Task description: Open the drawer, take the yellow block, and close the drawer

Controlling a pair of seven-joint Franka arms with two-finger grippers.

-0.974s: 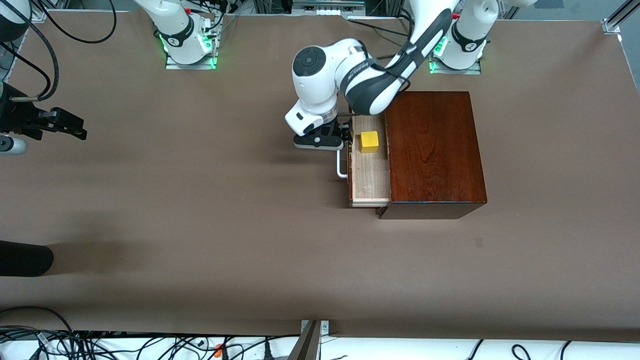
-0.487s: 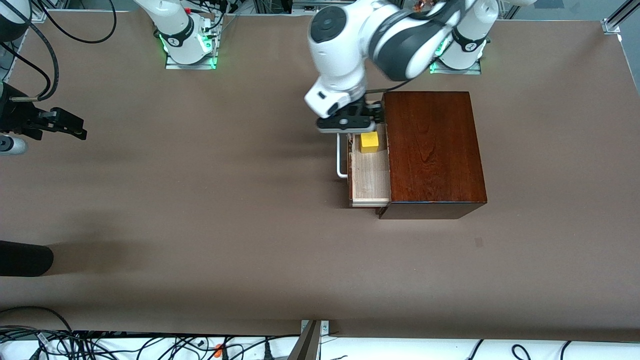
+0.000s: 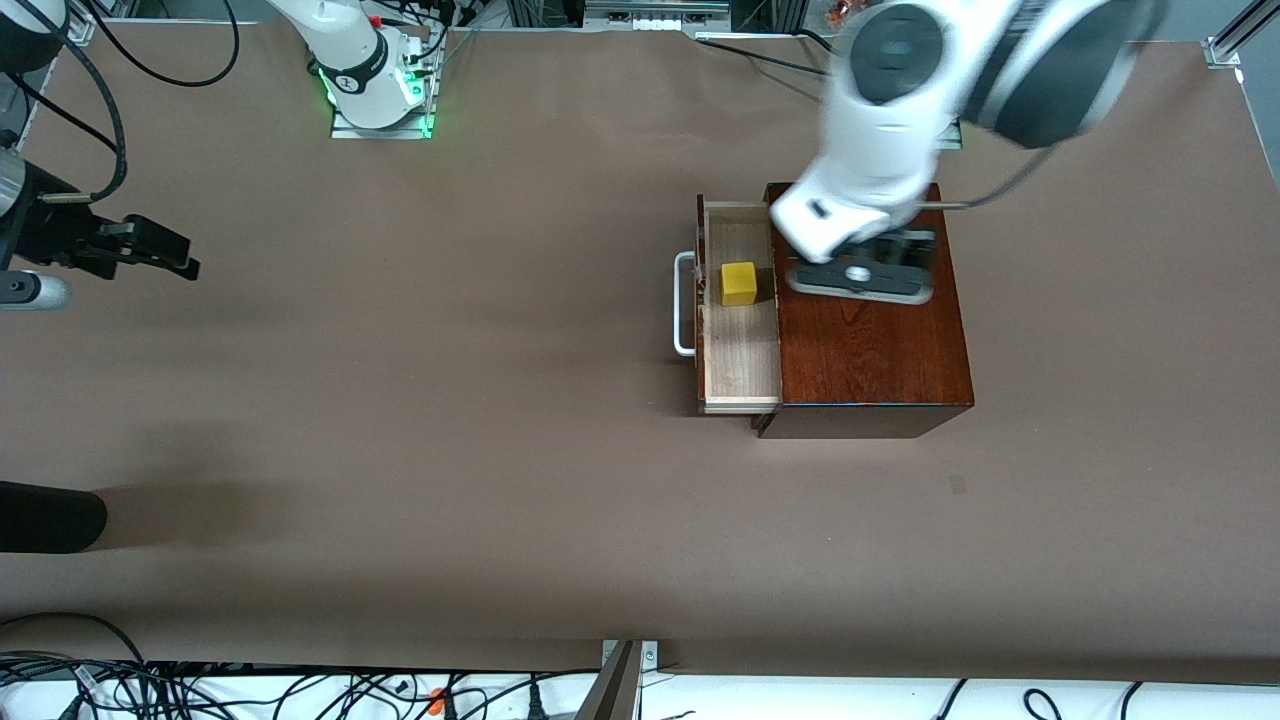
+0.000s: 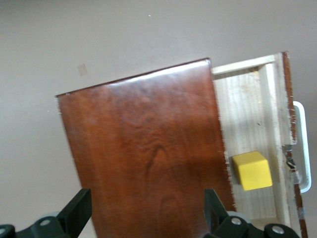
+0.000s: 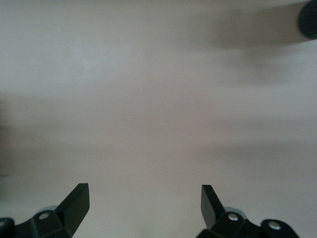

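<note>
The drawer [image 3: 742, 355] of the dark reddish-brown box [image 3: 870, 350] is pulled out toward the right arm's end, its pale interior showing. The white handle [image 3: 683, 305] is free. The yellow block [image 3: 740, 283] sits in the drawer. My left gripper [image 3: 860, 280] hovers over the box top, open and empty. The left wrist view shows the box top [image 4: 143, 144], the drawer [image 4: 247, 109], the block [image 4: 252, 170] and my open gripper [image 4: 147, 201]. My right gripper [image 3: 165, 255] waits at the right arm's end of the table, open and empty [image 5: 143, 193].
A black rounded object [image 3: 50, 515] lies at the table's edge at the right arm's end, nearer the front camera; it also shows in the right wrist view [image 5: 308, 17]. Cables [image 3: 300, 690] run along the front edge. Bare brown table [image 3: 400, 400] surrounds the box.
My left gripper has left the drawer handle, risen and swung over the box top toward the left arm's end. The drawer stays open with the block inside. The right gripper shifted slightly.
</note>
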